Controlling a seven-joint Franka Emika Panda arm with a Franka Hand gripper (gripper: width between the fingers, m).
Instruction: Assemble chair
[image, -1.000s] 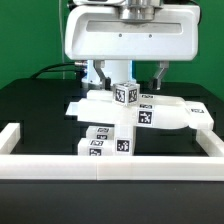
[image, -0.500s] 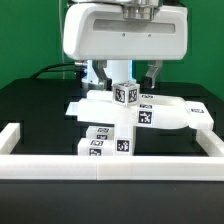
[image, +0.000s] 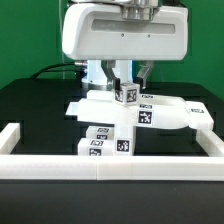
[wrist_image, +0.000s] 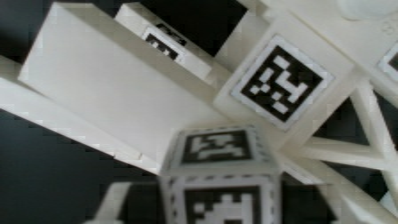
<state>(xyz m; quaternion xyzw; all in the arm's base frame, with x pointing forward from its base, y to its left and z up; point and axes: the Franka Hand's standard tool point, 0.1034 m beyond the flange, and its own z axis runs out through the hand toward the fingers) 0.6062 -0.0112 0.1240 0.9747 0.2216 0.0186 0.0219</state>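
White chair parts (image: 140, 112) lie stacked mid-table behind the border rail (image: 110, 167), a broad slab over tagged bars. On top stands a small tagged cube-ended post (image: 126, 94). The gripper (image: 127, 76) straddles it, fingers narrowed around it; whether they truly clamp it I cannot tell. Best keep the fingers square on the post's flat sides.

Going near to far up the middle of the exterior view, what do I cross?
Long plain white border rail → low white tagged block → flat white tagged slab → small white tagged cube → two-finger gripper → big white robot arm.
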